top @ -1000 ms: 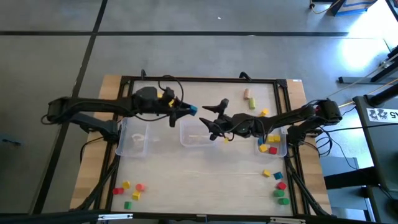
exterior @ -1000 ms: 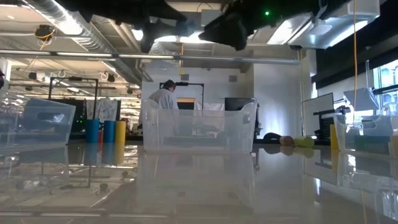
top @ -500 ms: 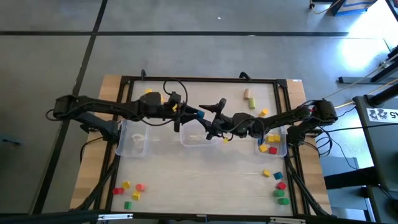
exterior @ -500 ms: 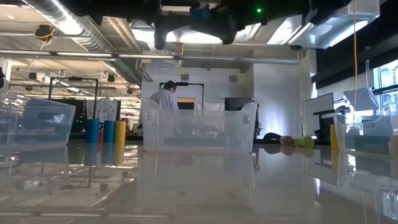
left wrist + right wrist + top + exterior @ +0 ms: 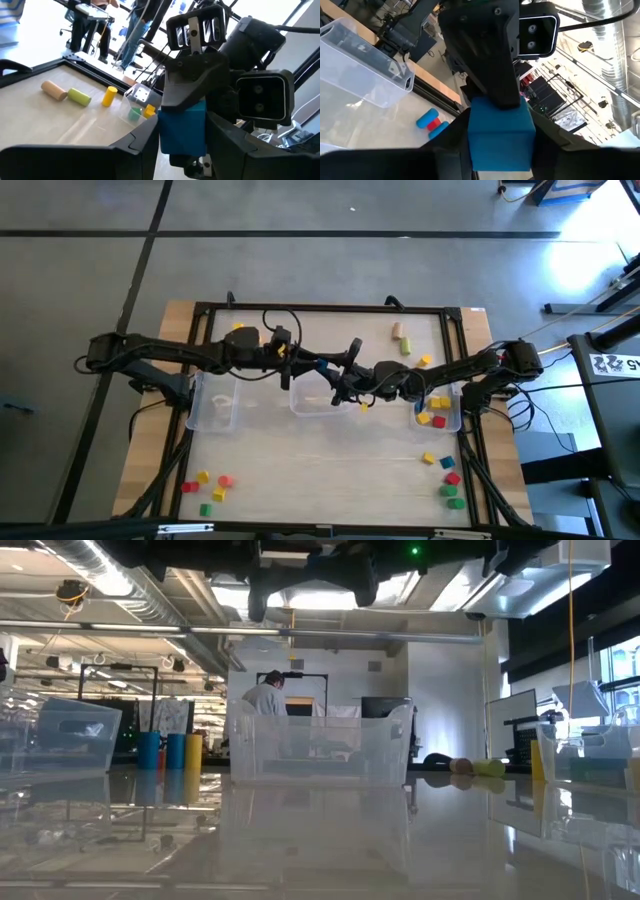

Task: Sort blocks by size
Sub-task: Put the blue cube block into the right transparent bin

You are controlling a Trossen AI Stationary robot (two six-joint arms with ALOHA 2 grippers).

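Now the blue block (image 5: 182,129) hangs in the air above the middle bin (image 5: 318,402), caught between both grippers at once. Left gripper (image 5: 322,365) grasps it from one side; right gripper (image 5: 337,370) has its fingers (image 5: 451,131) pressed on the block's other faces, tip to tip with the left. Other blocks lie along the table's near edge (image 5: 210,485) and in the right bin (image 5: 437,412). Left bin (image 5: 215,406) sits under the left arm.

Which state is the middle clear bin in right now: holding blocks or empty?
Empty, as far as shows. The low view looks through the middle clear bin and shows no block inside; from above, the arms partly cover it.
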